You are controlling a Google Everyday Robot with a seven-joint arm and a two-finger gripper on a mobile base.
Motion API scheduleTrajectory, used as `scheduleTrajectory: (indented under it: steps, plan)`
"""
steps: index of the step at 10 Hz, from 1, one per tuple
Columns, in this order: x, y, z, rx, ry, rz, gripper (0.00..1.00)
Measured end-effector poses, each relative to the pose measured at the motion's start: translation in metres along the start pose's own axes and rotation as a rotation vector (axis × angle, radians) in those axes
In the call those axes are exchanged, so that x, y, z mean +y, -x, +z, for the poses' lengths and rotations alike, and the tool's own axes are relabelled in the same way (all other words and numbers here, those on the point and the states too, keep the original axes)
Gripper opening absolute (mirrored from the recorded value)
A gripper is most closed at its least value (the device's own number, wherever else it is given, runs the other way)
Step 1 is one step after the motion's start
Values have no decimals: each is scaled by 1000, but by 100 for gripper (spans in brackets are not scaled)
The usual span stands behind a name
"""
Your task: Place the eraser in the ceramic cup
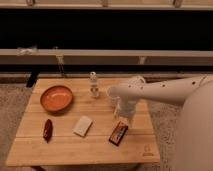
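The eraser [118, 133], a small flat black block with red-orange markings, lies on the wooden table [60, 147] near its front right. My gripper [122, 119] hangs down from the white arm [160, 91], which reaches in from the right. The gripper sits just above and behind the eraser's far end. The ceramic cup is partly hidden behind the arm's wrist.
An orange-brown shallow bowl [56, 98] sits at the left. A small clear-white bottle [93, 84] stands at the back middle. A pale white block [82, 125] and a dark red chili-shaped thing [47, 129] lie at the front left. A dark bench runs behind the table.
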Motion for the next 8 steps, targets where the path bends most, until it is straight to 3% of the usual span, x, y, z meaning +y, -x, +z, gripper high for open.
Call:
scheduleTrajectory:
  steps: [2, 4, 6, 8]
  plan:
    - [0, 0, 1, -2, -5, 0, 64]
    - [-4, -12, 14, -57, -67, 12, 64]
    - [-5, -21, 26, -86, -91, 17, 64]
    - [-7, -23, 34, -89, -96, 27, 64]
